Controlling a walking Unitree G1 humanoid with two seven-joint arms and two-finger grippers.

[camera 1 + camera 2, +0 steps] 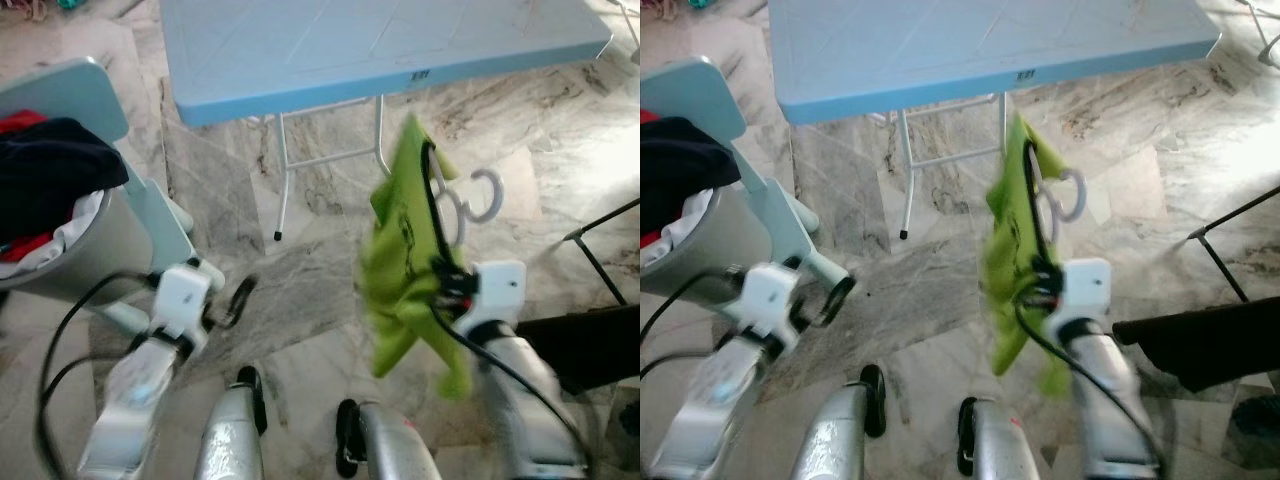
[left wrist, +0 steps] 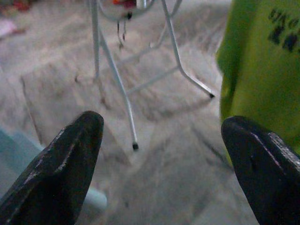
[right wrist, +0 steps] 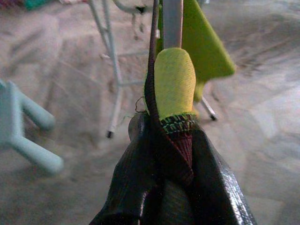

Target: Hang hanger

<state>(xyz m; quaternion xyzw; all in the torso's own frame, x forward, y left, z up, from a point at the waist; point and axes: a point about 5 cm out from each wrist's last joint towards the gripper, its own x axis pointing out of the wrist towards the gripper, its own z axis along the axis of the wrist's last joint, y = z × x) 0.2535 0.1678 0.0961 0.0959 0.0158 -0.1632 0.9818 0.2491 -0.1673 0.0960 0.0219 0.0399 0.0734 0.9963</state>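
Right wrist view: my right gripper [image 3: 164, 140] is pinched on the hanger [image 1: 470, 205] with its green shirt [image 1: 405, 250] — carried, not hung; any rail isn't visible, probably farther on. Left gripper [image 2: 164, 154] spread, empty.

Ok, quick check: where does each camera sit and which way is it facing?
Left eye: on the head, looking down at the blue table, marble floor, both arms.
Right eye: beside it, same scene; the right gripper holds the green shirt on its hanger.
Left wrist: along the open left gripper toward the table legs.
Right wrist: along shut fingers pinching the shirt.
Both wrists share the table legs.
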